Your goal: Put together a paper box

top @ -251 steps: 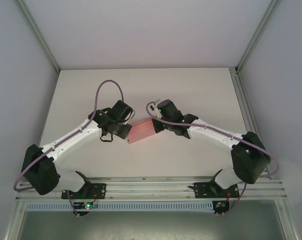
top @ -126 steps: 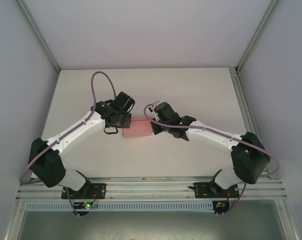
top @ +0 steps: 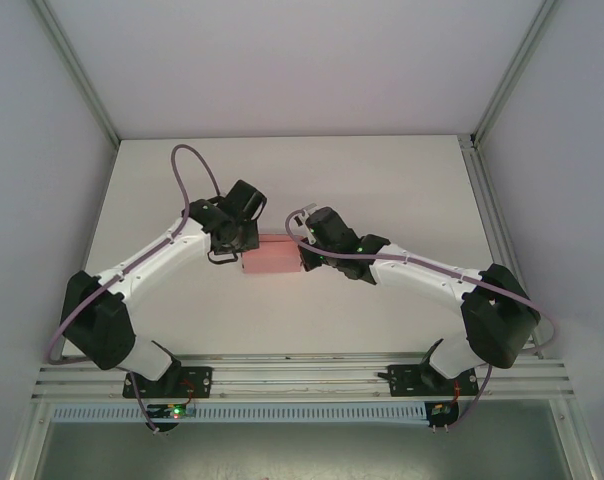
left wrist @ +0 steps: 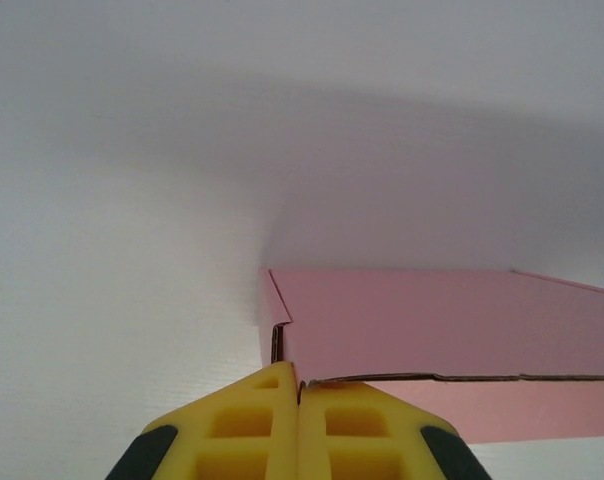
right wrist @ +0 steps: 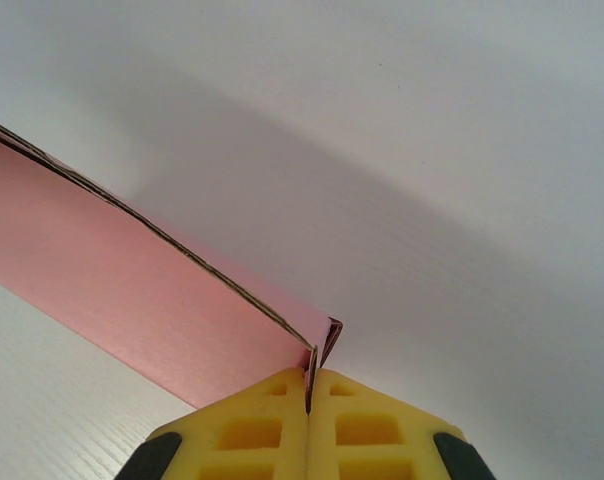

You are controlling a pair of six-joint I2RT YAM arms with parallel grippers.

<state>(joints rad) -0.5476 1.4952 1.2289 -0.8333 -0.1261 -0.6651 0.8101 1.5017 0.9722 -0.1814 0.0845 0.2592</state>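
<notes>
The paper box (top: 270,257) is a small pale-pink rectangular box held above the middle of the white table between both arms. My left gripper (top: 241,250) is shut on its left end. In the left wrist view the yellow fingertips (left wrist: 272,395) pinch a thin card edge at the corner of the paper box (left wrist: 432,320). My right gripper (top: 304,256) is shut on the right end. In the right wrist view its yellow pads (right wrist: 342,400) clamp a thin card edge of the paper box (right wrist: 112,270), whose long side runs off to the upper left.
The white table (top: 402,190) lies under the box. Grey enclosure walls and metal corner posts (top: 77,75) bound it on the left, right and back. An aluminium rail (top: 302,375) with both arm bases runs along the near edge.
The box has moved a little left and turned level, from tilted to nearly horizontal. Both grippers moved with it, staying shut on its ends. The left arm's elbow shifted right.
</notes>
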